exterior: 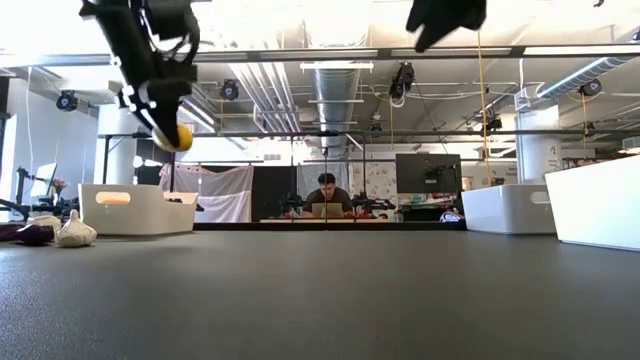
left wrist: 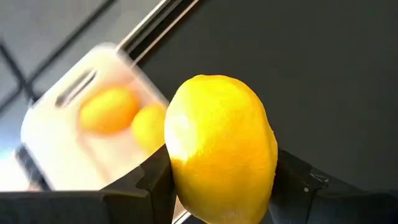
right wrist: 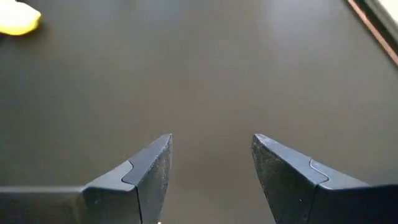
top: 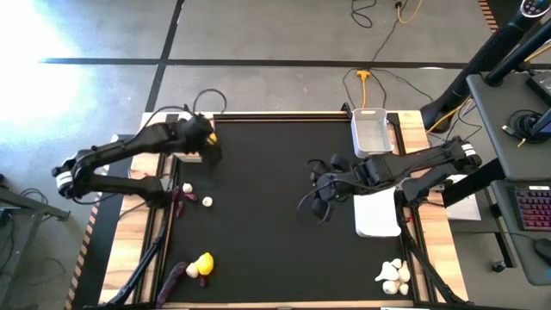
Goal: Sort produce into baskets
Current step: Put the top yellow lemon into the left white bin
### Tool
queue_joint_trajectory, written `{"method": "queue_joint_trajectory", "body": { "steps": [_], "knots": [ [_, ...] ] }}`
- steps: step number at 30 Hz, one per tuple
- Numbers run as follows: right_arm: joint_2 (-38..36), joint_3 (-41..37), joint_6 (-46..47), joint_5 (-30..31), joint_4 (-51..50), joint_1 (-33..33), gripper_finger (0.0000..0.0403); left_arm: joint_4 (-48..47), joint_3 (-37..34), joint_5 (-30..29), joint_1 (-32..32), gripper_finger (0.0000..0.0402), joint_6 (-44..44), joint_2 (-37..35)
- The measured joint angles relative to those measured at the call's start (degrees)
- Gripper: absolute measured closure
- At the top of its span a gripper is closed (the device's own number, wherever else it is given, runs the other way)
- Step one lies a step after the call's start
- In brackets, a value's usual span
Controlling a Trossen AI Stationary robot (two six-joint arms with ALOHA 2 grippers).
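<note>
High view: left gripper (top: pixel 207 138) upper left, over bin; right gripper (top: pixel 320 191) mid-mat, centre right.
Low view: left gripper upper left, lemon (exterior: pixel 176 137) pinched, above left bin (exterior: pixel 135 208).
Left wrist view: fingers (left wrist: pixel 155 180) clamp lemon; bin holds two fruits (left wrist: pixel 109 110).
Right wrist view: fingers (right wrist: pixel 152 165) spread, nothing between.

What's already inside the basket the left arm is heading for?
The left wrist view shows the basket holding an orange fruit and a yellow one. The lemon gripped in the left end effector hides one corner.
</note>
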Motion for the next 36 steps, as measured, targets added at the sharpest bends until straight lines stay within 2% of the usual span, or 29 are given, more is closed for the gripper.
{"method": "queue_joint_trajectory", "body": {
  "steps": [6,10,17,24,31,36],
  "knots": [
    [-0.34,6.44,-14.66,-0.36,0.01,-2.72,0.0188,-2.51,0.00,-0.03,10.34,0.0230,-3.13,4.69],
    [-1.22,9.88,-19.10,-0.37,-1.38,-3.27,0.0188,-2.54,0.26,-0.08,14.32,0.0230,-5.79,9.46],
    [-5.18,12.04,-17.59,-2.01,-8.57,-0.85,0.0188,-2.86,1.88,-0.16,19.05,0.0230,-8.57,18.95],
    [-9.93,10.33,-12.32,-1.86,-9.63,1.21,0.0188,-3.39,6.28,-0.32,22.80,0.0230,-8.05,25.07],
    [-11.97,7.56,-6.92,-1.85,-9.49,3.50,0.0188,-9.49,11.47,0.64,24.74,0.0230,-7.80,30.71],
    [-11.89,5.54,-4.22,-1.86,-9.44,5.29,0.0188,-15.57,14.92,-1.41,25.11,0.0228,-7.78,36.12]
  ]
}}
